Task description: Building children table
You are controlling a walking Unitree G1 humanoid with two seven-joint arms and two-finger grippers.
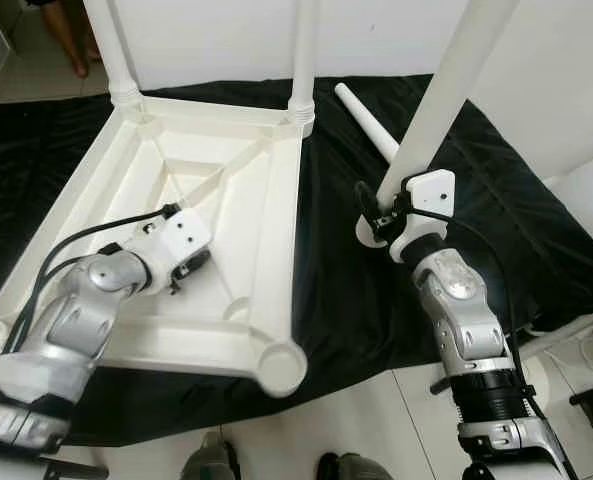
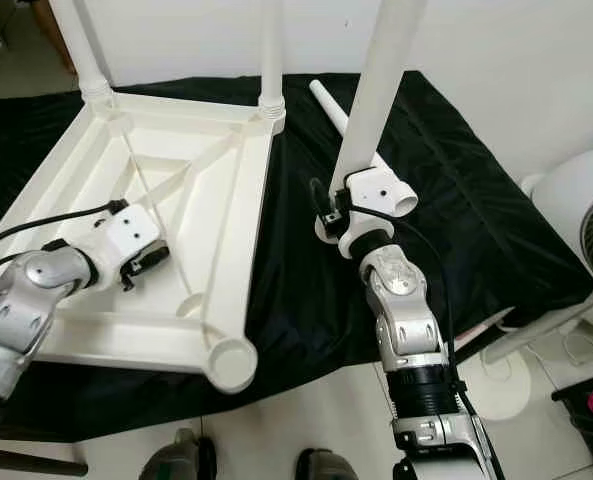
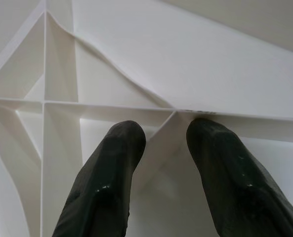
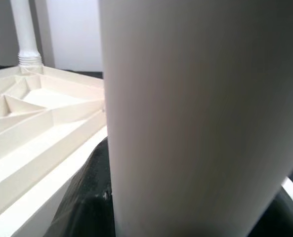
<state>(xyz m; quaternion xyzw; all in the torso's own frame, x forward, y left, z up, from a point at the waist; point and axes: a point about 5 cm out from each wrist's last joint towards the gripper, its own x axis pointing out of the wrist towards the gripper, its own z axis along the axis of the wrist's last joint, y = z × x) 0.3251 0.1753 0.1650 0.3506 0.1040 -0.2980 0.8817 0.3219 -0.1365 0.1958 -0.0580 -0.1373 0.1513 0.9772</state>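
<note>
Right now your right hand (image 1: 381, 225) is clamped around a loose white leg (image 1: 446, 95), held upright just beside the upturned tabletop (image 1: 201, 150), which lies on the black cloth (image 1: 346, 290). Gripped low, the tall leg could lever sideways and slip. Your left hand (image 3: 163, 163) rests open astride a rib inside the tabletop. No brand or writing is readable.

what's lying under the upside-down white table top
A black cloth lies on a work table under the table top, spreading past its right side, where a loose table leg lies. The table top covers whatever is directly beneath it.
</note>
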